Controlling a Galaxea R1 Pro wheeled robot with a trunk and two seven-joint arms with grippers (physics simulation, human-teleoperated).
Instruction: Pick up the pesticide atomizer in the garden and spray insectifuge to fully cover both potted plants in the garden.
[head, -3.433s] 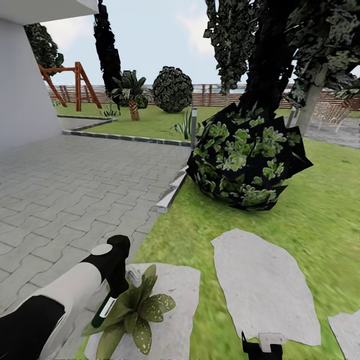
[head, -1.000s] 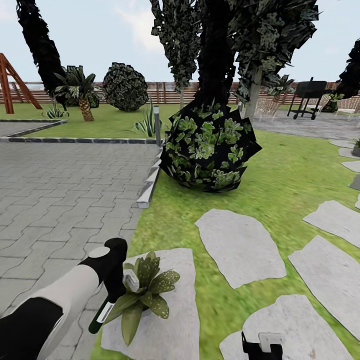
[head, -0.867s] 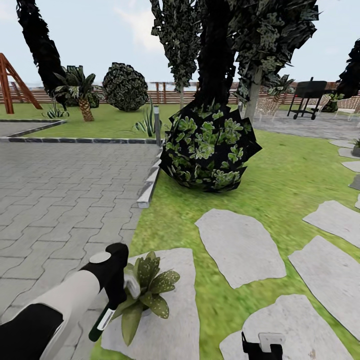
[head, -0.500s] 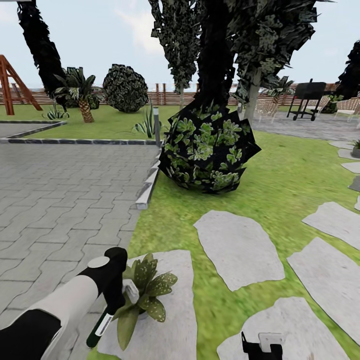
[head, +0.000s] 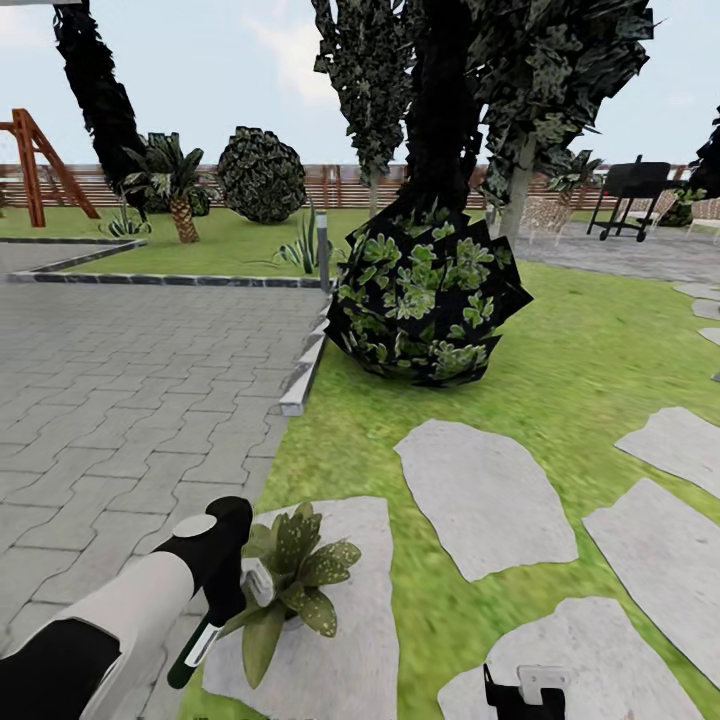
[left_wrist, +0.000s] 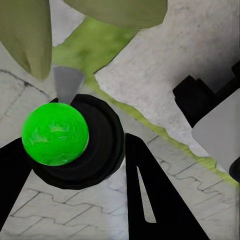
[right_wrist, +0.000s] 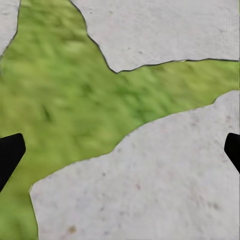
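Left gripper (head: 225, 610) crowded at 3 o'clock by potted plant (head: 290, 580), leaves touching atomizer. Stepping stones (head: 485, 495) and lawn (head: 590, 350) open at 1–3 o'clock. Big bush (head: 425, 295) blocks 12 o'clock, far.

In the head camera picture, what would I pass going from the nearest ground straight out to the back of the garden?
Potted plant on its stepping stone → curb → big round bush → small lamp post → brown fence.

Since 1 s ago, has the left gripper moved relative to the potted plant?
No. The left gripper holds the same spot beside the potted plant on its stepping stone; just the camera shifted.
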